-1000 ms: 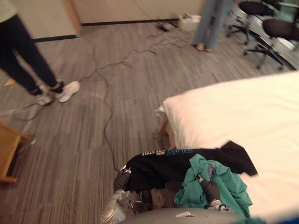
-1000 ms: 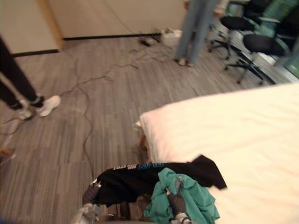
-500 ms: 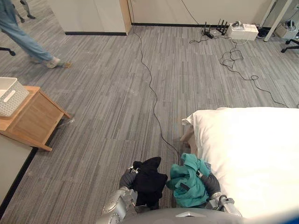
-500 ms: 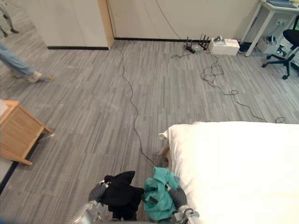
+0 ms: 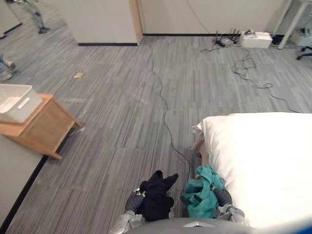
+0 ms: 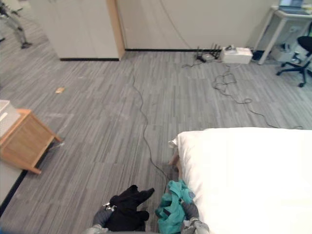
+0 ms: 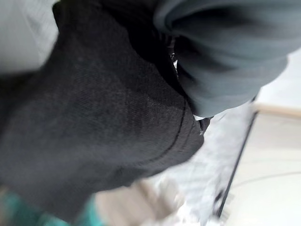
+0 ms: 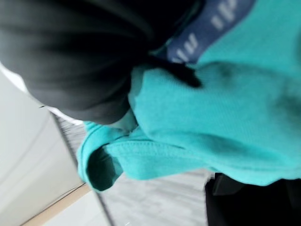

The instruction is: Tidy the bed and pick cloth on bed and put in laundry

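**A:** Down at the near edge, just left of the bed (image 5: 263, 161), what is each hand carrying?

**B:** The left hand (image 5: 131, 204) has the black cloth (image 5: 157, 195) hanging from it. The right hand (image 5: 223, 197) has the teal cloth (image 5: 202, 197) bundled in it, just beside the mattress corner. Both bundles hang over the floor (image 5: 112, 146), off the bed.

**A:** Are the hands clenched on them?

**B:** Yes. Each hand holds its cloth at the fingertips, and both wrist views show fabric pressed up close. The bundles hang from the fingers.

**A:** How will the clothes behave on the way?

**B:** I'd judge them light, soft and limp, with nothing to break. The trouble is drape: a loose flap of the black one sticks out toward the teal one, and loose ends like that can slide free or catch. Knit fabric also slips if only one layer is pinched.

**A:** So where is the best hold?

**B:** Through the thick, gathered middle of each bundle, several folds at once, not at a hem or sleeve end.

**A:** And the laundry?

**B:** Probably the white basket (image 5: 17, 101) on the wooden side table (image 5: 44, 127) at the far left, well apart from both hands. Being so soft, the clothes should drop in without needing careful placing.
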Motion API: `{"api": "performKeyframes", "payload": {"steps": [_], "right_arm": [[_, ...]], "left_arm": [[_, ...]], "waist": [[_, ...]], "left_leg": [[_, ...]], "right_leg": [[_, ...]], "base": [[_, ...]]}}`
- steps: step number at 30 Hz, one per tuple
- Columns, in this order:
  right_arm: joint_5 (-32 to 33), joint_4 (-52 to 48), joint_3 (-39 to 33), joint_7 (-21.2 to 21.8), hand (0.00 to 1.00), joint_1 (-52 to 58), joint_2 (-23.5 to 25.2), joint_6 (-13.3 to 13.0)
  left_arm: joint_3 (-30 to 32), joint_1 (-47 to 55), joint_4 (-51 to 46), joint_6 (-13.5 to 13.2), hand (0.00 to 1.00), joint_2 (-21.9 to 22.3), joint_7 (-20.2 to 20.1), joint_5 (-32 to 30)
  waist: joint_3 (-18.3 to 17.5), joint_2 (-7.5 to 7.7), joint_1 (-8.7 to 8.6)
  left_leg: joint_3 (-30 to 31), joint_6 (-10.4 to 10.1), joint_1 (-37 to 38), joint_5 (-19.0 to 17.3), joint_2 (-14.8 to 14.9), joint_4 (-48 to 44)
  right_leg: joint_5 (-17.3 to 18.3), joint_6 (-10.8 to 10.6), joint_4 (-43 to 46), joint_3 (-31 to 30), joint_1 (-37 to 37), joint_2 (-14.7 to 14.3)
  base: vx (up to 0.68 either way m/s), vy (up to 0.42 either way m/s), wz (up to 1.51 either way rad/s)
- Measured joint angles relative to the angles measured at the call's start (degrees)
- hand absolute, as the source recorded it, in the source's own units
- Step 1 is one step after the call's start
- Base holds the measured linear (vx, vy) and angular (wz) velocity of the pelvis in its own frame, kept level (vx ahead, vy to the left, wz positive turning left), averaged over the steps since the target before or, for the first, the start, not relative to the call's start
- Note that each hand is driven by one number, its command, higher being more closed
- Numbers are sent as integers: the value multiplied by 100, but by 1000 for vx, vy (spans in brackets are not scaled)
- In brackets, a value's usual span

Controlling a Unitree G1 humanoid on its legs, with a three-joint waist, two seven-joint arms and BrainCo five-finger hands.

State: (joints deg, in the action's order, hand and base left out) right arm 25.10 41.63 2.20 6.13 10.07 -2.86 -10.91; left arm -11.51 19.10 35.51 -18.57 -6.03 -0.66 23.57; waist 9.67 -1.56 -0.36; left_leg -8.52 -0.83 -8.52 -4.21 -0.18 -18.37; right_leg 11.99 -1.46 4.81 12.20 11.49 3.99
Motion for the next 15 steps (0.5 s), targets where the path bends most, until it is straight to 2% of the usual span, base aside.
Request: {"api": "performKeyframes", "payload": {"steps": [3,6,8,10,12,13,14,15], "right_arm": [[-32,-13,-62,-151,100,-38,-2,-4],[-127,-234,-257,-188,100,-234,15,-9],[-293,-455,-275,-176,100,-341,17,22],[-300,-505,-262,-171,100,-376,19,27],[-437,-522,-239,-160,100,-365,25,26],[-505,-519,-241,-164,100,-300,50,44],[-507,-519,-248,-178,100,-269,72,76],[-507,-513,-258,-183,100,-243,94,98]], "left_arm": [[148,-85,10,-8,100,-23,226,-41],[195,-229,-9,97,100,21,357,-46],[200,-252,-160,248,100,23,418,-39],[198,-246,-197,342,100,39,485,31],[190,-218,-208,375,100,99,479,37],[164,-193,-231,375,100,117,469,22],[142,-134,-303,381,100,94,455,-19],[143,-109,-368,397,100,83,444,-59]], "waist": [[80,11,25],[130,-6,105],[180,76,149],[191,87,172],[174,68,244],[155,59,317],[136,139,339],[68,212,325]], "left_leg": [[-212,-73,-163,-124,60,-650],[-237,86,7,-197,-47,-59],[-327,451,226,73,-179,557],[-336,476,389,195,-256,842],[-355,470,490,132,-353,1004],[-372,536,527,30,-423,1044],[-431,563,540,-56,-521,1036],[-528,605,566,-77,-553,969]], "right_leg": [[58,-73,-27,186,276,18],[76,-144,-44,319,252,37],[41,-194,-99,372,209,96],[-27,-302,-206,376,287,135],[-9,-289,-188,375,355,214],[82,-300,-120,380,357,269],[338,-358,47,426,253,408],[432,-360,98,445,190,497]], "base": [[48,13,39],[56,34,25],[-14,14,10],[-7,5,2],[-41,7,0],[-32,32,12],[-13,48,20],[85,68,21]]}}
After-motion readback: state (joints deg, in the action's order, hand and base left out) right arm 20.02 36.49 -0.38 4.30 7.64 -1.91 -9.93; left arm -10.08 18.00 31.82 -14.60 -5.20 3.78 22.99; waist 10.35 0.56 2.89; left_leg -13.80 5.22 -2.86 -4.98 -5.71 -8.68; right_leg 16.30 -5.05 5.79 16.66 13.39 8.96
